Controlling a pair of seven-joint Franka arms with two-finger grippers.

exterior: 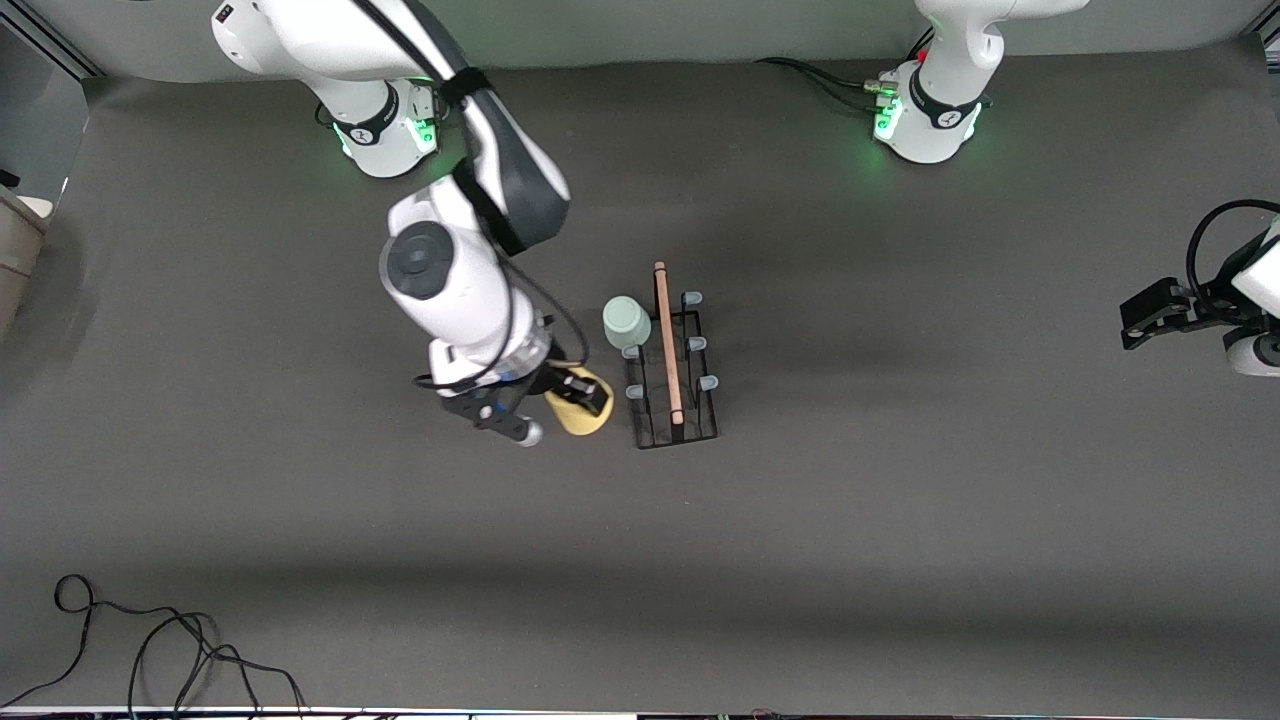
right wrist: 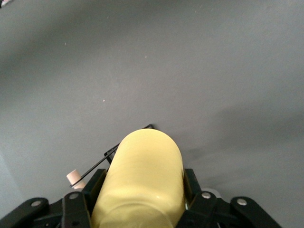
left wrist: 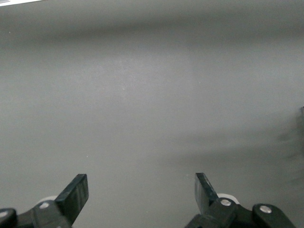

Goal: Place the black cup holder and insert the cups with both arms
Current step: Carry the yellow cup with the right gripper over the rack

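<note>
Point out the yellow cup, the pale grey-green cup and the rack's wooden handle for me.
yellow cup (right wrist: 142, 185): right wrist view, on its side wall, held in the right end effector.
pale grey-green cup (exterior: 626, 321): front view, on its upturned base, sitting on a rack peg.
wooden handle (exterior: 668, 340): front view, mid-length of the rod.

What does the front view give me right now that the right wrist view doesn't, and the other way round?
Front view only: the pale grey-green cup upturned on a peg of the black cup holder, the other pegs bare, and the left gripper open, waiting at the left arm's end of the table. Right wrist view only: a close look at the fingers pressed on the cup's sides. Both: the right gripper shut on the yellow cup, beside the holder, over the grey table.
</note>
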